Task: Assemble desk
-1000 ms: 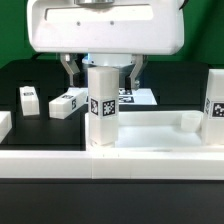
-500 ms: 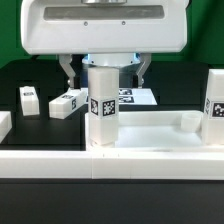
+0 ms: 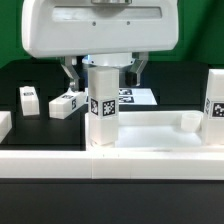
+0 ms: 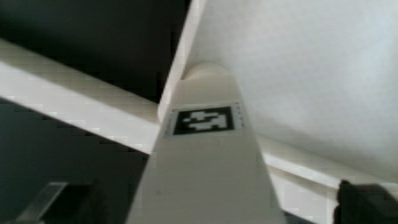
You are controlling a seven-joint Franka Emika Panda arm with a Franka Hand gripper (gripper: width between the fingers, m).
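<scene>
Exterior view: gripper [image 3: 102, 84], jaws spread wide and gripping nothing, straddles the top of an upright leg [image 3: 102, 108] standing on the tabletop [image 3: 150, 140].

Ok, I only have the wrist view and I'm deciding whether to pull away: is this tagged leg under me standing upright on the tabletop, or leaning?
Observer: The tagged leg stands upright at the end of the tabletop toward the exterior view's left.
Operator: Are the jaws touching it?
Observer: No. They stand open, one on either side of its top, with a gap on each side.
Operator: Any legs not yet on the tabletop?
Observer: At least two: the leftmost loose leg and the loose leg beside it lie on the black table.
</scene>
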